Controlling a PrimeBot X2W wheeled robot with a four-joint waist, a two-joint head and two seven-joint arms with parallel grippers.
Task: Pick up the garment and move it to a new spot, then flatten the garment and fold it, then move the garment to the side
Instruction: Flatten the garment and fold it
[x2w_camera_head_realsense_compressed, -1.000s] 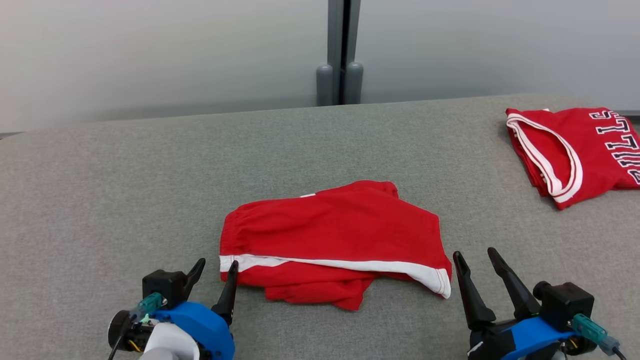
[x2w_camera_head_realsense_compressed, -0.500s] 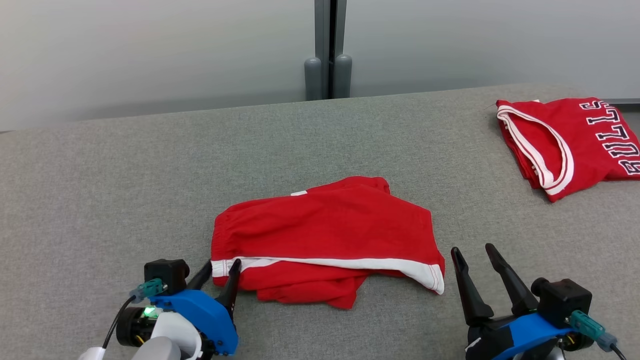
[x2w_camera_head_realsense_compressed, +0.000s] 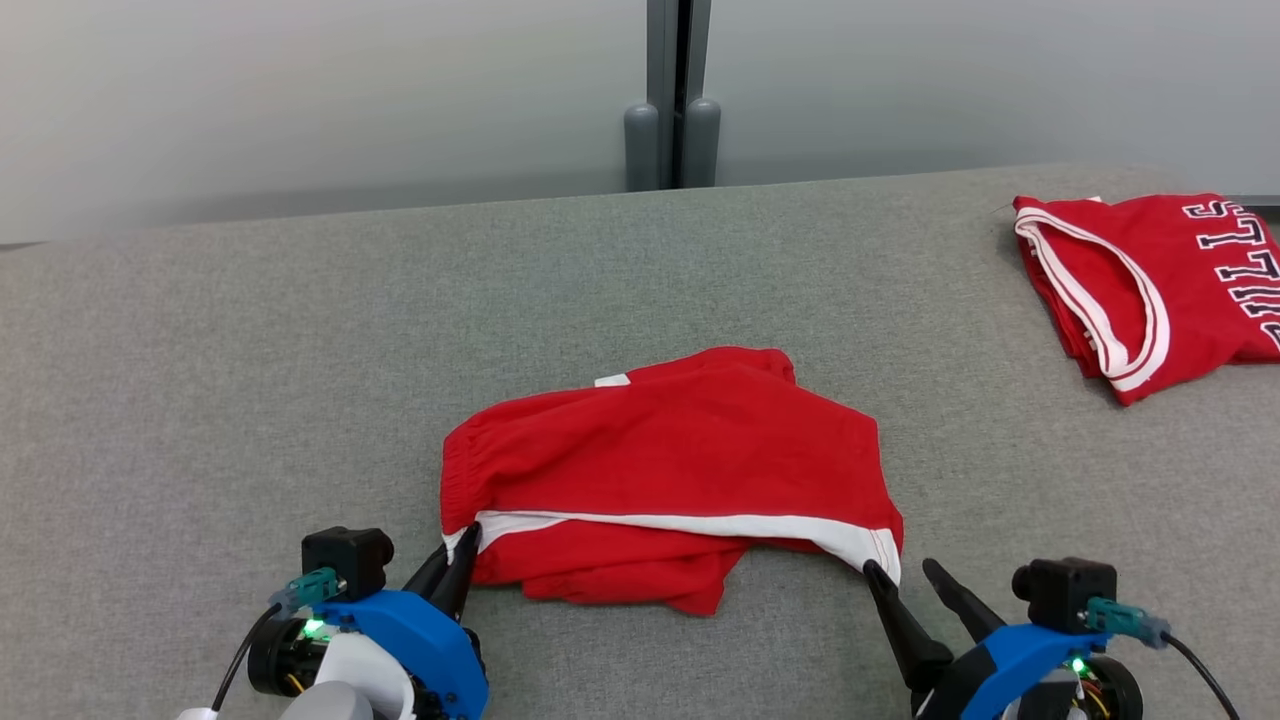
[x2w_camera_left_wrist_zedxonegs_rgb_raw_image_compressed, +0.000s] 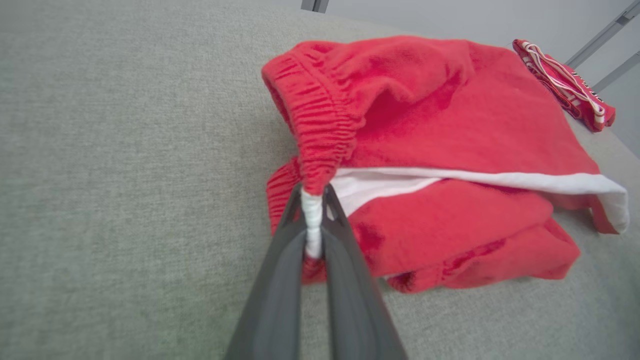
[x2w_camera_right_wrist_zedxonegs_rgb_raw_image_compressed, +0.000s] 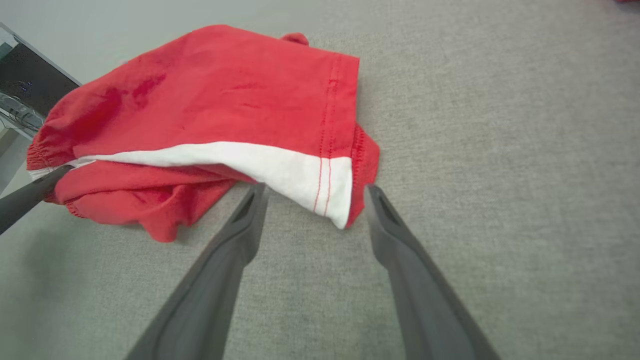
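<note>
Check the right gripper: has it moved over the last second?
Yes. Against the folded jersey, the right gripper has shifted left and lower in the head view; its open jaws now bracket the white hem corner of the shorts.

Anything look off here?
Only the red shorts: they lie rumpled, a lower layer bunched out under the white stripe. Left tool is shut on the waistband corner; right tool stands open around the hem corner, not gripping. Nothing damaged or spilled.
</note>
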